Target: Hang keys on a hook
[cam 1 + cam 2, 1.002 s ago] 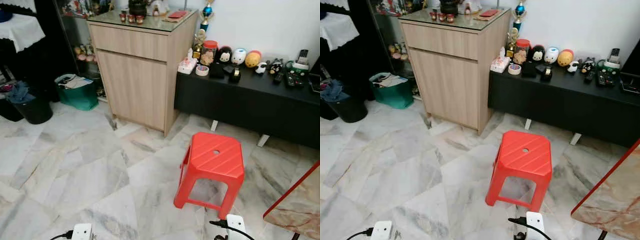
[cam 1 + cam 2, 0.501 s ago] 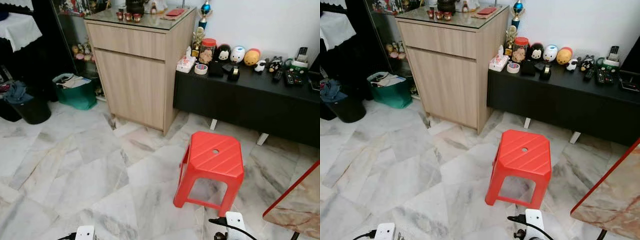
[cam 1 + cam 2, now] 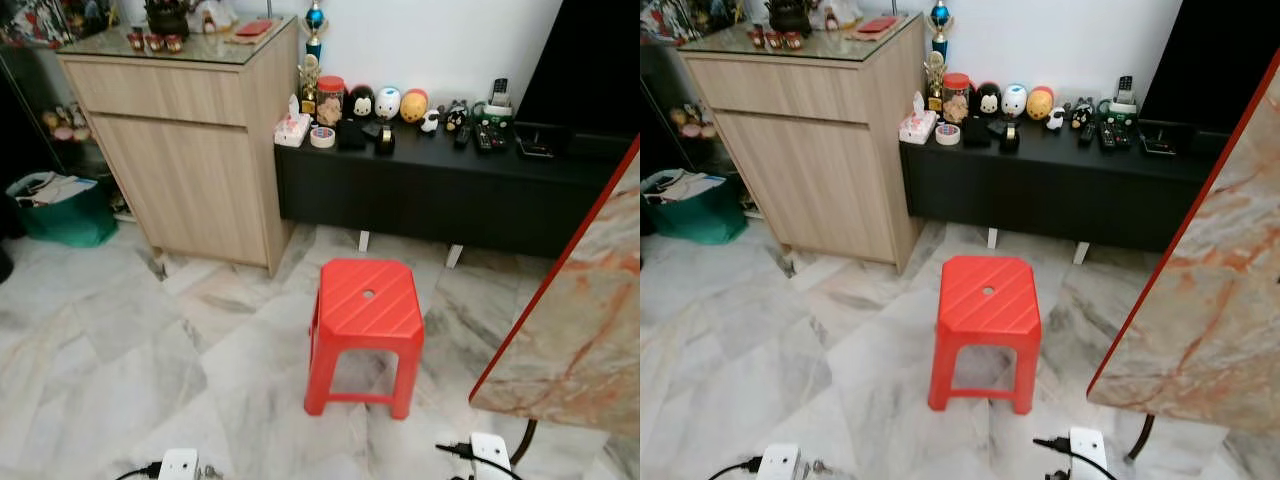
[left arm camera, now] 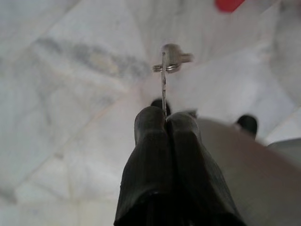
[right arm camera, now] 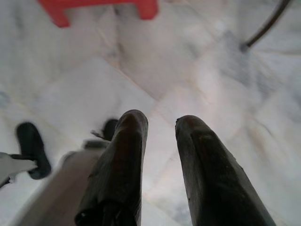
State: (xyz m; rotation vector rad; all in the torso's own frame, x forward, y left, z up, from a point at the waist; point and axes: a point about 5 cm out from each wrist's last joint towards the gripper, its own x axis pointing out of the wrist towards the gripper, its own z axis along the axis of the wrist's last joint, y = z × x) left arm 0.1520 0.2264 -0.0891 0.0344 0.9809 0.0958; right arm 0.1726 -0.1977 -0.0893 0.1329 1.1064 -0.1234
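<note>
Shift: view has swung right; red plastic stool (image 3: 364, 320) now centred.
Keys: small silver keys on a ring (image 4: 168, 63), light, stiff, slippery.
Left gripper (image 4: 165, 117): pinches key blade.
Right gripper (image 5: 160, 123): spread, idle.

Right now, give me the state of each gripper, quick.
Left gripper: fingers shut on the keys, held over the marble floor.
Right gripper: fingers open, holding nothing.

Floor (image 3: 120, 380): grey-veined marble tile | On floor: red stool (image 3: 365, 310), wooden cabinet (image 3: 190, 160), green bag (image 3: 60, 205), black low surface (image 3: 440, 190)
</note>
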